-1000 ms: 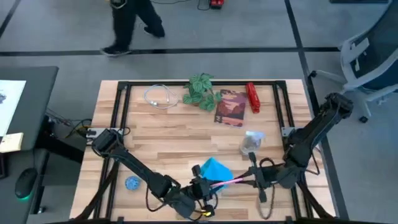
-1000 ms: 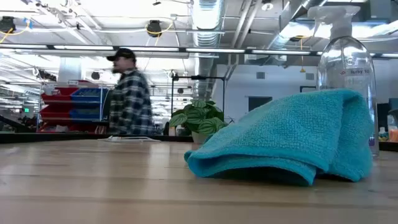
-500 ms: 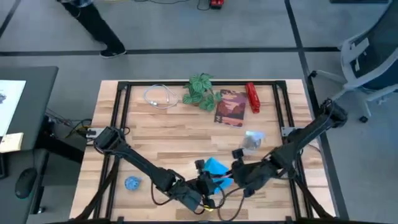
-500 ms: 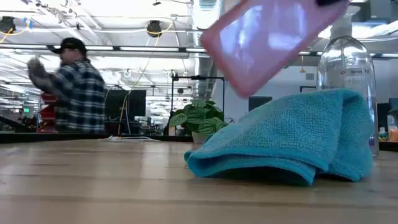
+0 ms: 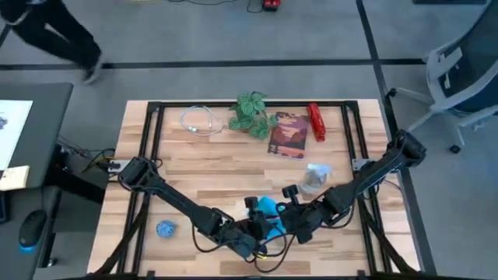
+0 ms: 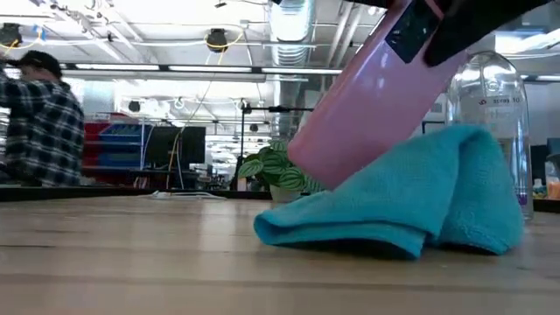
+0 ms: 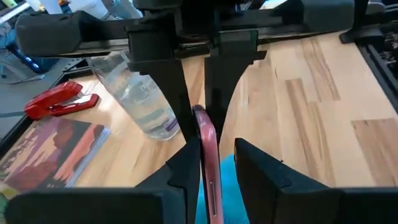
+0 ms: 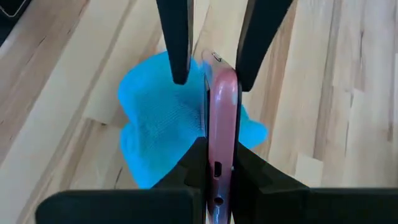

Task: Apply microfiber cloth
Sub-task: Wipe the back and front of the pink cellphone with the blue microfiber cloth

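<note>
Pink-cased phone (image 6: pixel 367 105) now held in the air above microfiber cloth (image 6: pixel 411 206), clamped by right gripper (image 8: pixel 214 163); left gripper (image 7: pixel 214 163) spread wide around it; wiping not yet begun.

Both arms (image 5: pixel 171 198) are showing dark, slender segmented links. Black cables are looping off them near the wrists. Each gripper's fingers (image 8: pixel 175 43) are showing as flat, matte black, tapering bars.

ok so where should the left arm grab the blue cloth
Probably the raised fold of the microfiber cloth, away from the pink phone that the right gripper holds above it. Bring the left gripper down from above, jaws open across that ridge: it stands proud of the table, while the flat edges offer little to pinch.
</note>
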`<action>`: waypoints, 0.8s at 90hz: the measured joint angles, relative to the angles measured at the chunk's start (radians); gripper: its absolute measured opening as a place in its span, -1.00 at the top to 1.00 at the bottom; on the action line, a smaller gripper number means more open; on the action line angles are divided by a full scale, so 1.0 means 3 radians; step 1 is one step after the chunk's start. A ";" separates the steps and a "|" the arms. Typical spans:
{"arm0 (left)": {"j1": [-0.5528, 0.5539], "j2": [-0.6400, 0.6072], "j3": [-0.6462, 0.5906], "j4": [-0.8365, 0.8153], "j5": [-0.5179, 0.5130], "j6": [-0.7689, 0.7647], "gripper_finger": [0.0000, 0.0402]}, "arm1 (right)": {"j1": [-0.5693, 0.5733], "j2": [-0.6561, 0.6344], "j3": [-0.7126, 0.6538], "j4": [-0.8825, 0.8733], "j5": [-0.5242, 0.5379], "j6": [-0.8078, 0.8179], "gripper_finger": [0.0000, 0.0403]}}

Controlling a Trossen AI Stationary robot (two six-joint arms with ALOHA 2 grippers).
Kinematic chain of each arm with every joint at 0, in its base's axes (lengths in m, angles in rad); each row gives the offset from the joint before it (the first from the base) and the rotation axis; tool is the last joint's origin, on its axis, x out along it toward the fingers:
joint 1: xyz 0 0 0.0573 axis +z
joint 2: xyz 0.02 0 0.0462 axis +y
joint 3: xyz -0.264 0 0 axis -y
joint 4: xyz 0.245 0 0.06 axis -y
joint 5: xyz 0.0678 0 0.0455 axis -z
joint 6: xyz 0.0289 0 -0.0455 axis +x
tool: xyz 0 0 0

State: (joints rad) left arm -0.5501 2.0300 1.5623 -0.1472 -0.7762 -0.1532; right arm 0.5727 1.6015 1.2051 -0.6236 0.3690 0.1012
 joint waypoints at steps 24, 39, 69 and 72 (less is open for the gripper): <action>0.0068 0.0314 -0.0001 0.0149 0.0137 0.0000 0.62 | -0.0132 0.0127 0.0066 -0.0130 -0.0687 0.0067 0.90; 0.0076 0.0393 -0.0001 0.0246 0.0118 -0.0097 0.62 | -0.0129 0.0204 0.0077 -0.0154 -0.0683 0.0060 0.90; 0.0124 0.0381 0.0106 0.0241 0.0130 -0.0188 0.80 | -0.0122 0.0213 0.0144 -0.0204 -0.0702 0.0052 0.89; 0.0123 0.0381 0.0117 0.0216 0.0110 -0.0239 0.88 | -0.0120 0.0218 0.0155 -0.0206 -0.0702 0.0061 0.89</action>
State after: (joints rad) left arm -0.5133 2.1445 1.5974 -0.0822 -0.7433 -0.2248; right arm 0.5367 1.6667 1.2516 -0.6854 0.1584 0.1196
